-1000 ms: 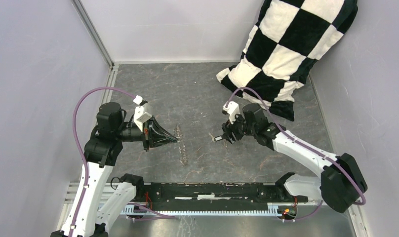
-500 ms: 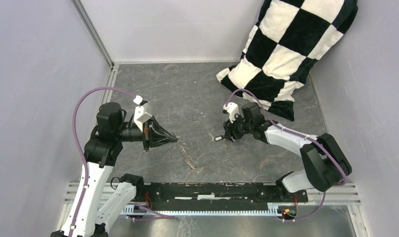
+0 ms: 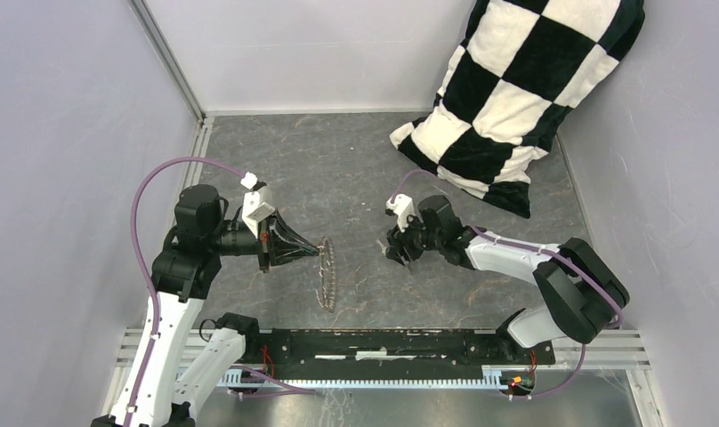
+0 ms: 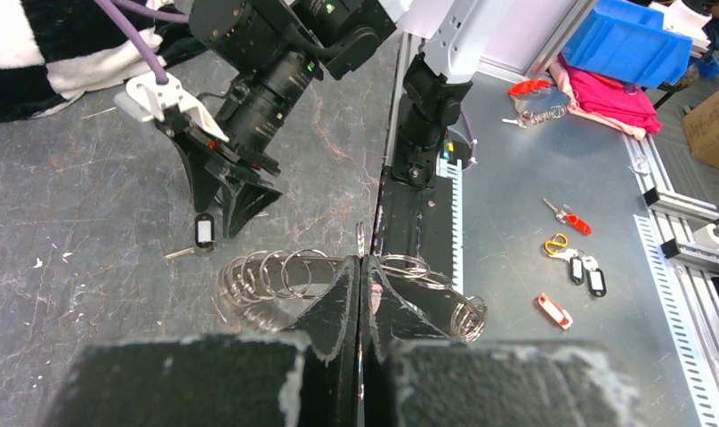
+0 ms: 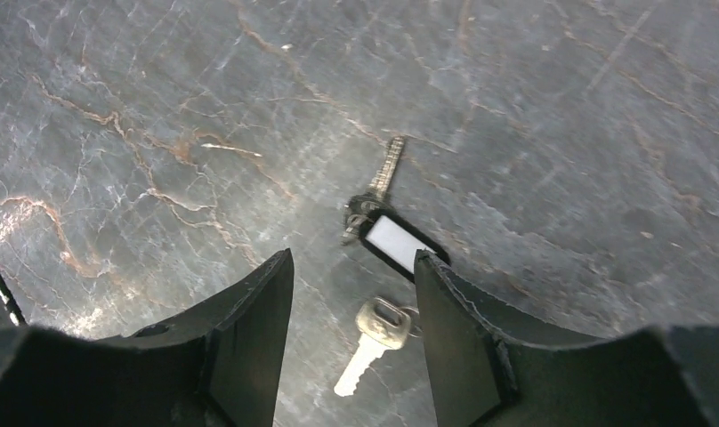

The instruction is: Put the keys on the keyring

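left gripper (image 3: 311,252): fingers pressed together, pinching the rim of the keyring (image 3: 327,276).
keyring: stands on edge just right of the left gripper, near the middle of the table (image 3: 356,169); strung with many small loops.
right gripper (image 3: 399,253): jaws spread apart, gripping nothing, pointing down over the keys (image 5: 393,242).
keys: 2, flat on the table between the spread fingers (image 5: 249,329); 1 with a black tag, 1 plain and nearer.
checkered pillow (image 3: 516,89): far right corner.

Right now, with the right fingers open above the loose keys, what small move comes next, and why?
Probably lower the right gripper and close on the silver key, which lies flat in the gap between its fingers. The left gripper holds the keyring up nearby.
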{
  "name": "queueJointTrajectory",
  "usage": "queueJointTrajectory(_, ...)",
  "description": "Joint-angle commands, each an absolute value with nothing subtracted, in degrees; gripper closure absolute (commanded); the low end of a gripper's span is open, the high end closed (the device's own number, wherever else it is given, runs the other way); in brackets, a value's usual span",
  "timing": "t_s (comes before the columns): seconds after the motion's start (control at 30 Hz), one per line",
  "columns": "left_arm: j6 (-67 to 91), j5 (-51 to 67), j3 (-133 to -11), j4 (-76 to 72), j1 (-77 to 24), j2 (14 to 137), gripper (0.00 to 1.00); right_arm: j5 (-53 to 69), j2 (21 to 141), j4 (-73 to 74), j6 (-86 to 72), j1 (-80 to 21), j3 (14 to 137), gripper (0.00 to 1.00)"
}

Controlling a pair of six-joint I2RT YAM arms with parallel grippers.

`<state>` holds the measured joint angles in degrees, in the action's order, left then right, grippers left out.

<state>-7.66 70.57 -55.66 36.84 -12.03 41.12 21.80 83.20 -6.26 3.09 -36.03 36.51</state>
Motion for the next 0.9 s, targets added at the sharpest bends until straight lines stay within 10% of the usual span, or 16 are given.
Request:
queueJointTrajectory(0.0, -10.4, 70.9, -57.4, 36.5, -12.1, 41.0, 0.98, 12.5, 84.8, -7.7, 0.9, -39.5, 39.5, 0.44)
queueJointTrajectory(0.87, -13.5, 68.6, -58.7, 39.6, -12.1, 40.5, 0.98, 7.1, 90.5, -9.1, -2.3, -44.5, 41.9, 0.63)
